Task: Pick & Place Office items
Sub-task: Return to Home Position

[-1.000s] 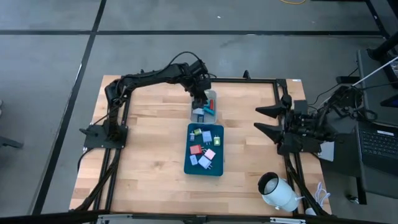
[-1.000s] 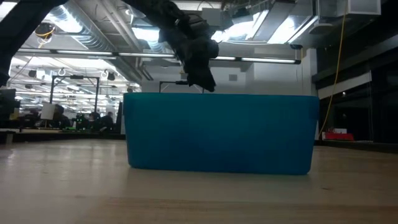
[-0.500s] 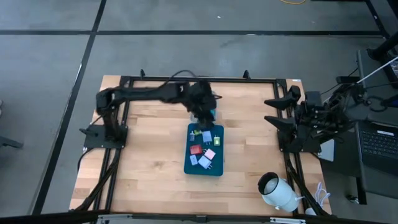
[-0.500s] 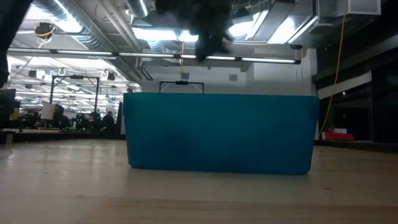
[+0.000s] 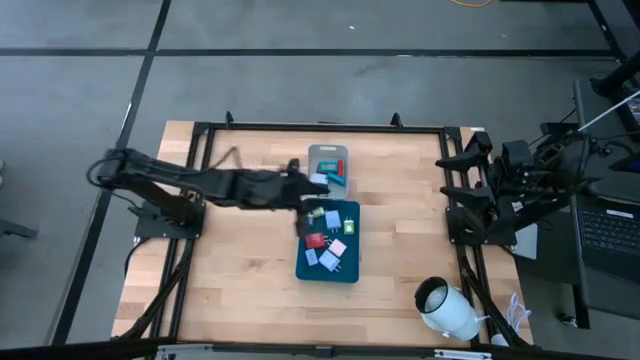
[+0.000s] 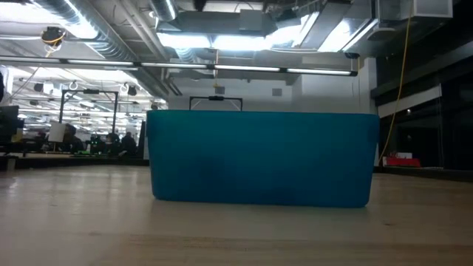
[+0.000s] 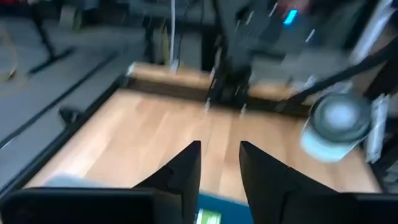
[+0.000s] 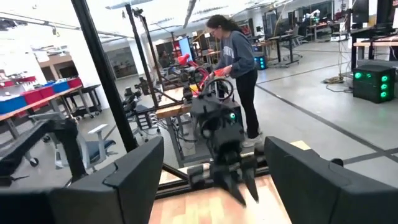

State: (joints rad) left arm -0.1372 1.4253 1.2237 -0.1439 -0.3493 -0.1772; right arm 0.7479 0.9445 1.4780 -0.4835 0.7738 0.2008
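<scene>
White cylinder [image 5: 447, 309] sits at the table's [image 5: 240, 250] corner.

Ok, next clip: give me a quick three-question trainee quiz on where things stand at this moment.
1. True or false: the grey bin and the teal tray both hold office items.
2. Which holds more of them? A, the bin; B, the tray; C, equal.
3. Fill in: the right gripper is parked at the table's right edge; the left gripper, near the tray, is empty and ___ (open/shut).

Key: 1 true; 2 B; 3 open.
</scene>
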